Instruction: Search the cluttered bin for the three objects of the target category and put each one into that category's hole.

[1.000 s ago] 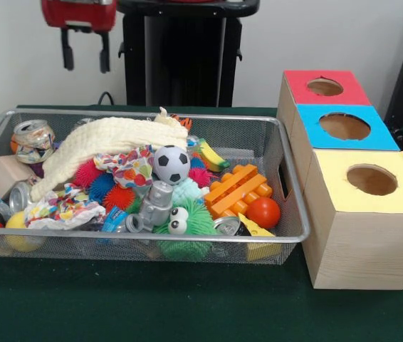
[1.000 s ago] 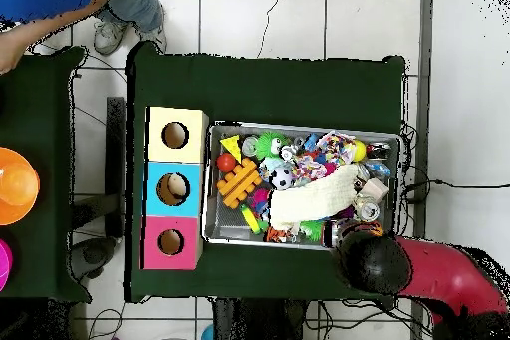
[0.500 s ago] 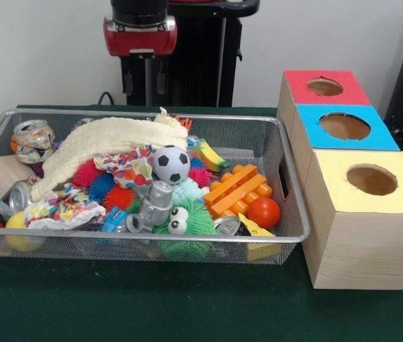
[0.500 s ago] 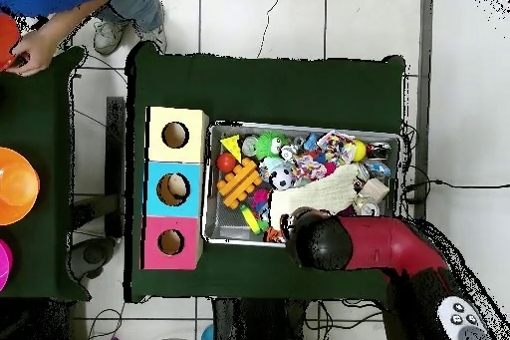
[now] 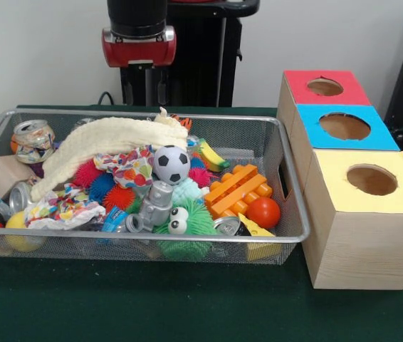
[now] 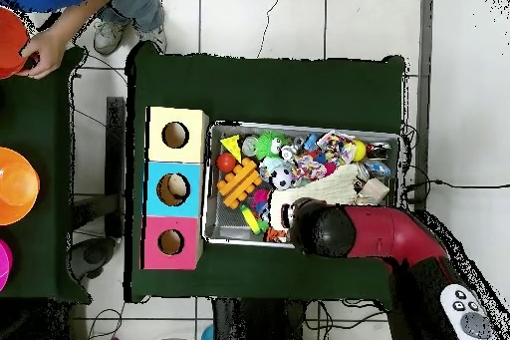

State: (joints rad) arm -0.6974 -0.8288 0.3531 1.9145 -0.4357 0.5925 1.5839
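A wire mesh bin point(image 5: 152, 239) holds a heap of toys, cloths and cans. Among them are a cream cloth point(image 5: 109, 139), a soccer ball point(image 5: 171, 164), an orange block point(image 5: 238, 189), a red ball point(image 5: 263, 212), a green fuzzy toy with eyes point(image 5: 187, 222), a grey robot toy point(image 5: 157, 203) and a crushed can point(image 5: 33, 140). Beside the bin stand three boxes with holes: red point(image 5: 322, 87), blue point(image 5: 344, 127) and yellow point(image 5: 371, 179). My gripper point(image 5: 144, 89) hangs open above the bin's back rim, holding nothing. In the overhead view the arm's head point(image 6: 314, 226) covers it.
Spiky balls point(image 5: 118, 196), a patterned cloth point(image 5: 127, 169), a toy banana point(image 5: 212, 155) and a wooden block point(image 5: 6, 174) crowd the bin. At the overhead view's top left a person's hand point(image 6: 45, 52) holds a red bowl; an orange bowl point(image 6: 15, 184) sits below.
My arm swung from the bin's can end to the middle of its back rim, then edged slightly over the bin. The gripper stayed open. The person's hand shifted at the side table.
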